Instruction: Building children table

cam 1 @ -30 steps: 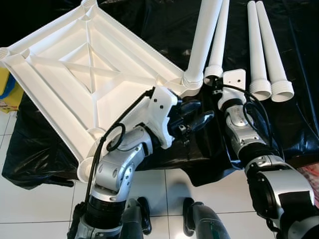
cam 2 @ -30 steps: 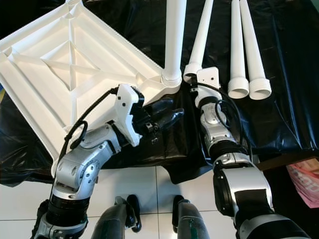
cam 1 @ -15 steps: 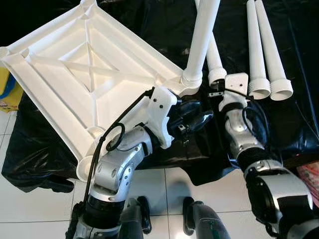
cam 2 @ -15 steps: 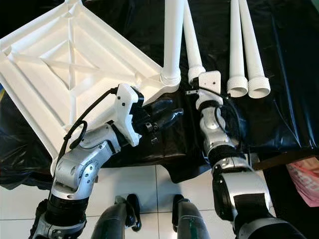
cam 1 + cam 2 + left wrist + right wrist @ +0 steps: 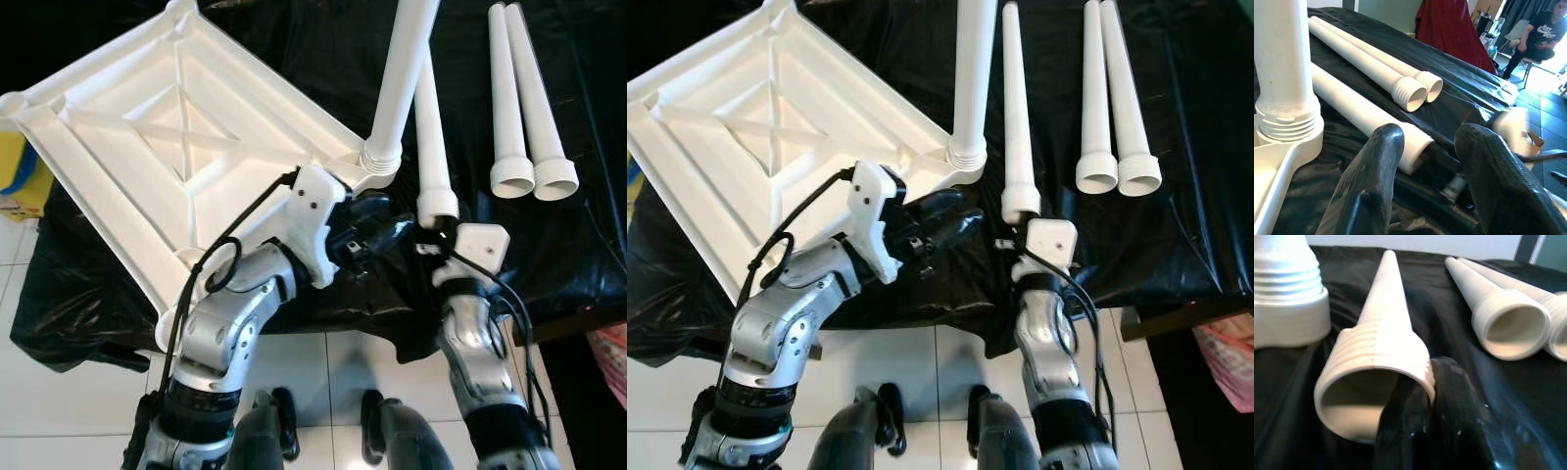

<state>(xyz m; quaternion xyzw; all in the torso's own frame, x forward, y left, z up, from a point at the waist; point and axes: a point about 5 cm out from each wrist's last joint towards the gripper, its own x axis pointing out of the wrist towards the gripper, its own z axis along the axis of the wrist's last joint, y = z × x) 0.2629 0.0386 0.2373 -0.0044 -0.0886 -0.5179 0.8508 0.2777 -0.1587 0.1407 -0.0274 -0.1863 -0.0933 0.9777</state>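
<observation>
Pinching leg [image 5: 1376, 377] rim: right gripper [image 5: 1435, 396] | left gripper [image 5: 1425, 161] parted, arm bent near tabletop [image 5: 147, 127]

A person [image 5: 1541, 30] sits far back in a black shirt with white letters on it, but they are too small and blurry to read

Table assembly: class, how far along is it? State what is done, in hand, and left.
Done: one leg stands screwed into a corner of the upturned tabletop. In hand: the right gripper pinches the rim of a second leg. Left: that leg and two more legs on the black sheet.
</observation>
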